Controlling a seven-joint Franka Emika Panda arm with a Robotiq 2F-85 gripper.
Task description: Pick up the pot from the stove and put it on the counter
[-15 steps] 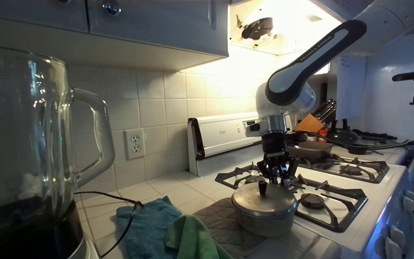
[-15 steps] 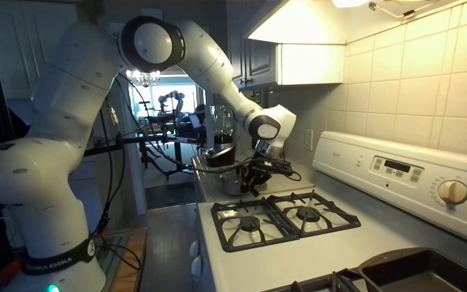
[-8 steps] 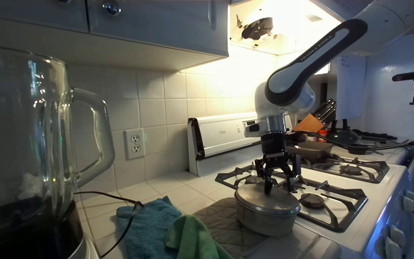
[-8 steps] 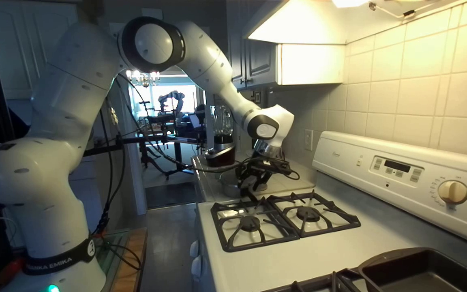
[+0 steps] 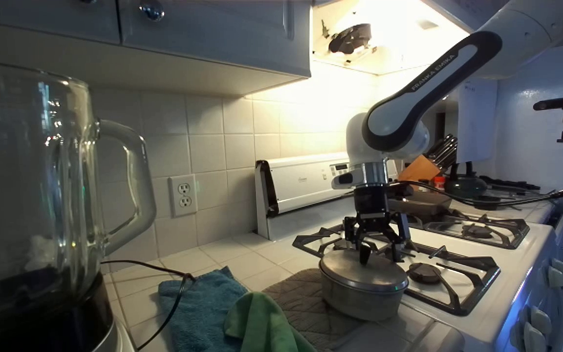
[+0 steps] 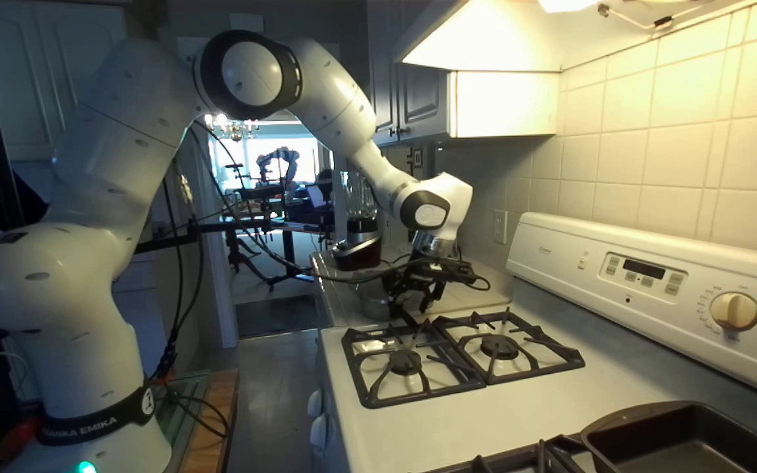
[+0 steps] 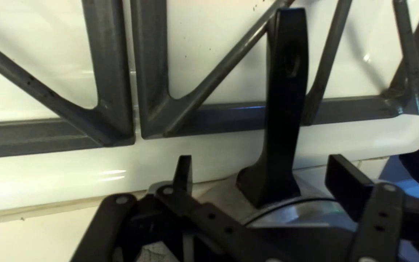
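Because the handle [image 7: 286,102] points out over the stove [image 6: 516,407]: the gripper [image 7: 264,179] hangs on the stove side of the pot [image 5: 364,298], fingers [image 7: 347,187] downward, since that black bar is the likeliest part to lift by

Gripper: apart, holding nothing; the wrist view has one finger on each side of the handle near its root, with a gap to both

Pot: upright on the counter [image 5: 245,261] side, just beside the stove and off the burner grates [image 7: 227,119], so the carry looks done; the step is probably a release or a small re-grip to settle it (these views do not say which)

Lid [image 5: 359,275]: seated, knob [image 5: 365,254] uppermost, so a level pot should keep it on; a tilt could slide it

Quilted mat [image 5: 301,296]: reaches the pot and seems to run under part of it, presumably to spare the counter from heat; how much of the base rests there is hidden

Grates: the handle crosses one in the wrist view, touching or apart I cannot tell, so a straight rise seems safer than a sideways exit

Blue towel [image 5: 203,308] and green cloth [image 5: 262,320]: at the side of the mat away from the stove, perhaps so that the pot has room
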